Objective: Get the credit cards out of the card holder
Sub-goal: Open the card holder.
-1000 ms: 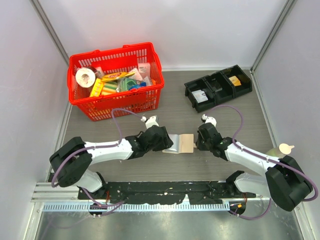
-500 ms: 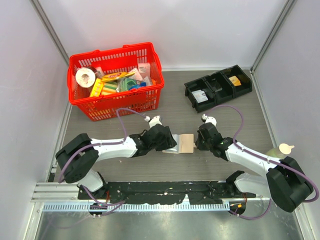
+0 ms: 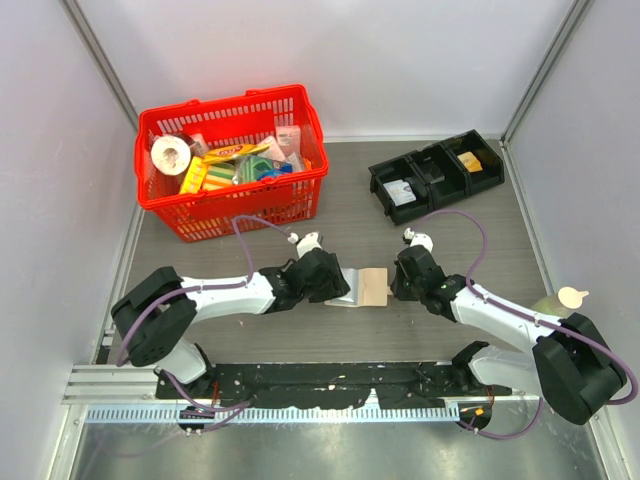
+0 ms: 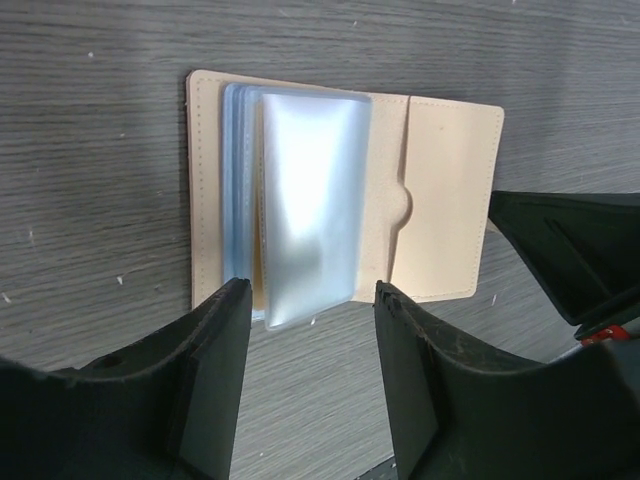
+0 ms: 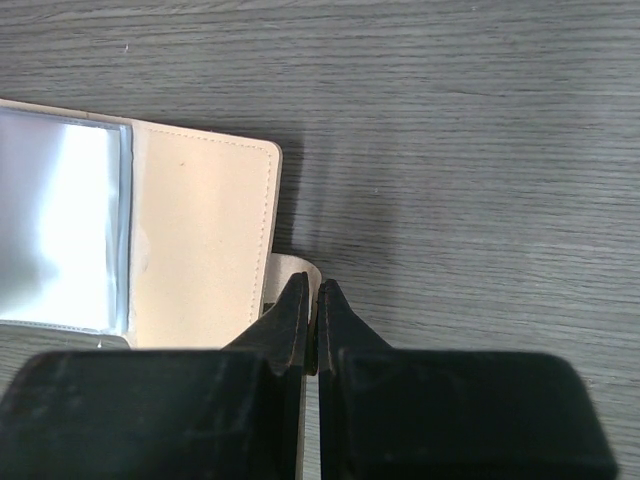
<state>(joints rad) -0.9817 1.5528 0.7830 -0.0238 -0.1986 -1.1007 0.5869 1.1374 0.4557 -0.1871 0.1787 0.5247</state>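
Observation:
The tan card holder (image 3: 372, 287) lies open on the table between my two grippers. Its pale blue-grey shiny sleeves (image 4: 308, 205) fan over the left half, and the beige inner pocket (image 4: 445, 200) is on the right. My left gripper (image 4: 310, 300) is open, its fingers straddling the near ends of the sleeves just above the table. My right gripper (image 5: 312, 287) is shut on the holder's little closure tab (image 5: 285, 266) at the right edge. No credit cards show inside the sleeves.
A red basket (image 3: 232, 160) full of packets stands at the back left. A black three-part tray (image 3: 436, 176) sits at the back right, with a white item and a small yellow-orange flat piece (image 3: 470, 160) in it. Grey walls close in both sides.
The left arm has slid a little to the right, closer to the holder, then held still. The right gripper and the holder have not moved.

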